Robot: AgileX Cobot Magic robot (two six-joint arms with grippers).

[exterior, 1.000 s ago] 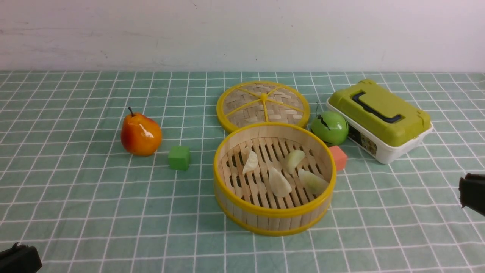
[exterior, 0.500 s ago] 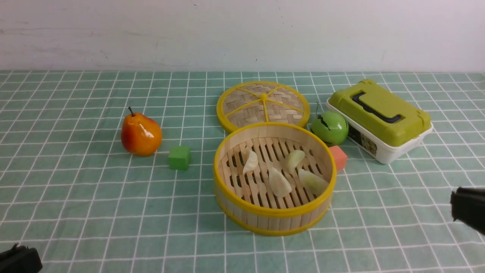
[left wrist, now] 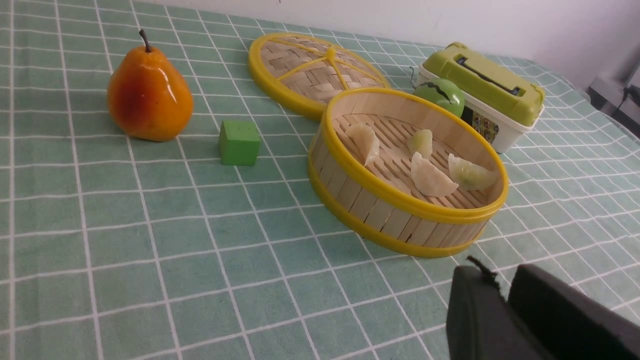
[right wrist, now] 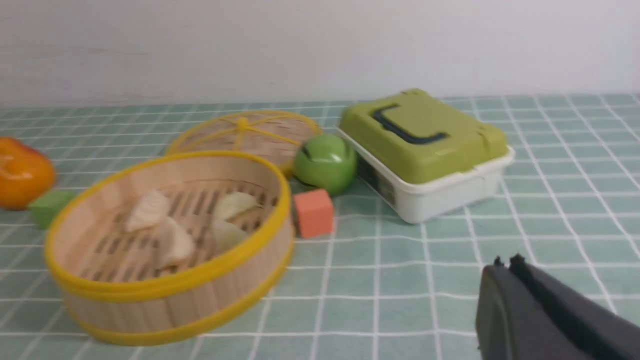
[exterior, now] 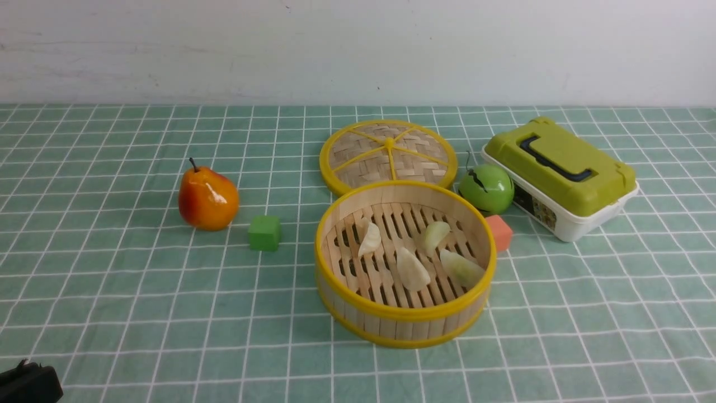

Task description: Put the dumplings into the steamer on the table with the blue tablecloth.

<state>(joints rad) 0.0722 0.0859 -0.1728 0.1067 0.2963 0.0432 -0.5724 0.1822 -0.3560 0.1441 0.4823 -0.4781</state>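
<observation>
All four dumplings (exterior: 412, 269) lie on the slatted floor of the steamer (exterior: 400, 327), which stands on the blue tablecloth (exterior: 140, 280). Left gripper (left wrist: 502, 282): jaws slightly open, empty. Right gripper (right wrist: 506, 267): jaws pressed together, empty.

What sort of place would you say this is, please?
Probably a staged robot test setup, not a kitchen: glossy toy pear, toy dumplings in a steamer, gridded cloth, bare white wall.
</observation>
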